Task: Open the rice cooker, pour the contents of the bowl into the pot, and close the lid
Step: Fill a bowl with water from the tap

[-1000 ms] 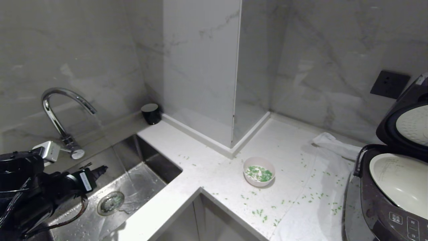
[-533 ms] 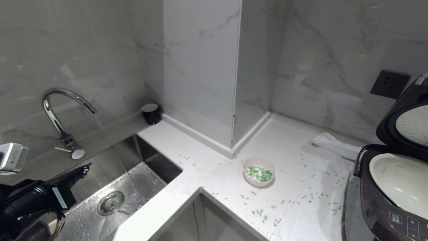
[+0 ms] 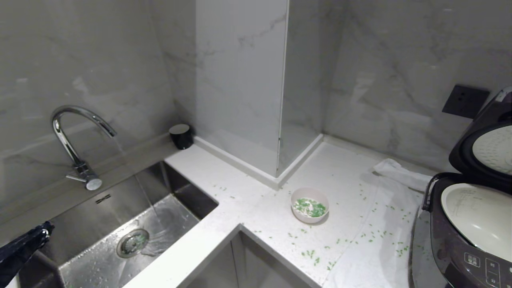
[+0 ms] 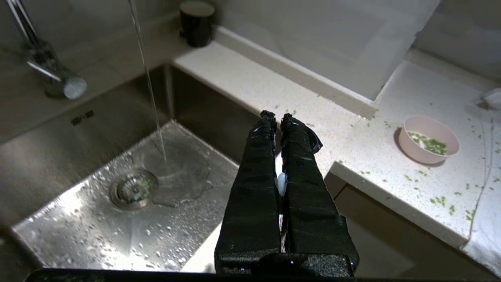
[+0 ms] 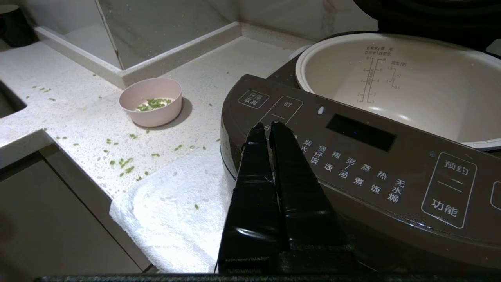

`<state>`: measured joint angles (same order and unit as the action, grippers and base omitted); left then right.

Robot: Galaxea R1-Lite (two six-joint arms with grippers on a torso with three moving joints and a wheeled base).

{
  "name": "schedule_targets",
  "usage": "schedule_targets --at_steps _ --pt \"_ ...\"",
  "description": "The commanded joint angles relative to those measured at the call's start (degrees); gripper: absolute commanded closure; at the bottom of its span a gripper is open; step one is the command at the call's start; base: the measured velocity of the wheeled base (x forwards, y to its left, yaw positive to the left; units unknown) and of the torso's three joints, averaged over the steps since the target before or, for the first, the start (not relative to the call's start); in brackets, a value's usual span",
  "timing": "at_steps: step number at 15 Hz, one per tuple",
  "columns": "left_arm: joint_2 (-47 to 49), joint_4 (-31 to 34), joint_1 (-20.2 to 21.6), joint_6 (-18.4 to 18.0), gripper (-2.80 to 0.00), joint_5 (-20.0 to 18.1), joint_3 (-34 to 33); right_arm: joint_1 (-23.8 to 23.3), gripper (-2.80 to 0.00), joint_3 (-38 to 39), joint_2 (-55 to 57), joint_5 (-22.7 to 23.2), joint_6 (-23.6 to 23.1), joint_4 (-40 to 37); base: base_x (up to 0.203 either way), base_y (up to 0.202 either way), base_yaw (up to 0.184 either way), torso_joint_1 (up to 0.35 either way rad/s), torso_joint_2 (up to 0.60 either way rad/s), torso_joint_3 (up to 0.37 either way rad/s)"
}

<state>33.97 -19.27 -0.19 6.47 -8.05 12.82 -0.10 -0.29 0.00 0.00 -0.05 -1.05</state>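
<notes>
I see dim, grey light in the head view, the marble walls dull. In both wrist views a bright patch glares on the worktop [image 4: 250, 84] and white towel [image 5: 172, 207], while the wet sink [image 4: 117, 219] glints and the faucet [image 4: 43, 74] looks blurred.

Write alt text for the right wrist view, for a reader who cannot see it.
The shut right end effector hangs before the open rice cooker, whose cream pot looks empty. Beside the cooker, a pink bowl holding green bits stands on the white counter, with more bits scattered around it.
</notes>
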Motion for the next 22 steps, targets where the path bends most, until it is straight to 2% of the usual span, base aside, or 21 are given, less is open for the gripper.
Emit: schedule_targets --at_steps 1,4,6,9,11,13,16,17,22 --pt "-12.36 4.27 -0.80 -3.22 0.00 -0.19 0.25 0.01 0.00 0.03 0.00 0.00 -0.04 -0.01 0.000 0.000 0.000 0.000 0.00 0.000" --pt "-21.49 12.36 -1.11 -8.07 0.00 -0.25 0.04 0.01 0.00 -0.06 0.00 0.00 -0.04 -0.01 0.000 0.000 0.000 0.000 0.00 0.000" --pt "-26.37 16.59 -0.25 -9.31 0.00 -0.32 -1.96 0.01 0.00 0.00 0.00 0.00 -0.04 -0.01 0.000 0.000 0.000 0.000 0.00 0.000" --pt "-33.55 17.91 0.15 -11.26 0.00 0.08 -9.91 0.01 0.00 -0.03 0.00 0.00 -0.04 -0.01 0.000 0.000 0.000 0.000 0.00 0.000" --pt "-34.06 17.61 0.27 -13.21 0.00 4.40 -11.96 0.01 0.00 0.03 -0.09 0.00 -0.04 -0.01 0.000 0.000 0.000 0.000 0.00 0.000" --pt "-34.06 17.05 0.29 -17.17 0.00 5.12 -13.70 0.01 0.00 -0.05 0.00 0.00 -0.04 -0.01 0.000 0.000 0.000 0.000 0.00 0.000" --pt "-34.06 17.13 0.28 -13.02 0.00 6.27 -13.61 0.01 0.00 -0.06 0.00 0.00 -0.04 -0.01 0.000 0.000 0.000 0.000 0.00 0.000" --pt "-34.06 17.00 0.28 -12.80 0.00 7.17 -13.70 0.01 0.00 0.03 -0.03 0.00 -0.04 -0.01 0.000 0.000 0.000 0.000 0.00 0.000" --pt "-34.06 17.16 0.28 -12.41 0.00 7.08 -13.70 0.01 0.00 -0.04 0.00 0.00 -0.04 -0.01 0.000 0.000 0.000 0.000 0.00 0.000"
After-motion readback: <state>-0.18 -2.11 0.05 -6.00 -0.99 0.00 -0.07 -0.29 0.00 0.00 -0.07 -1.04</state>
